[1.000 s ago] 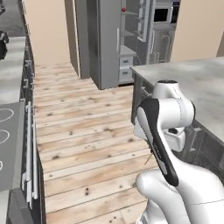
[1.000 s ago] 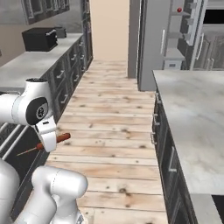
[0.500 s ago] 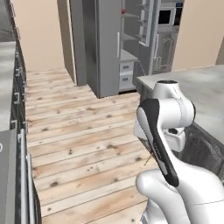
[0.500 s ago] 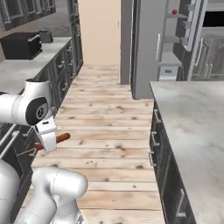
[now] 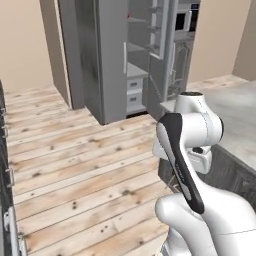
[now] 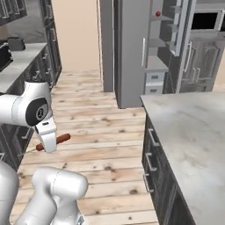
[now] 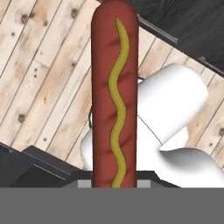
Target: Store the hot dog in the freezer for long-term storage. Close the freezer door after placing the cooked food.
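Your claw (image 6: 47, 141) is clamped on the hot dog (image 7: 114, 96), and that grip has not slackened over the last second. In the hand view the sausage stands straight up from between the jaws, its mustard squiggle facing the camera; from the right base camera it pokes out sideways, low beside the arm and above the wood floor (image 6: 101, 132).

What has changed is the whole scene around you: both base views have slid, so that is the base driving and turning, not the furniture moving. The stone counter (image 6: 193, 132) now sits close on your right, and the freezer (image 5: 107, 55) has grown larger and swung toward the middle of the left base view.

Farther off, the freezer door (image 5: 162, 25) stands open, with grey shelves (image 5: 136, 47) and drawers (image 5: 134, 92) exposed behind it. A round red item (image 6: 157, 14) rests high on a shelf; that is not your cargo.

You are in the carry leg, roughly midway by my estimate. Placing the sausage and shutting the door are both still ahead, and the base needs to get nearer before the arm can reach a shelf.
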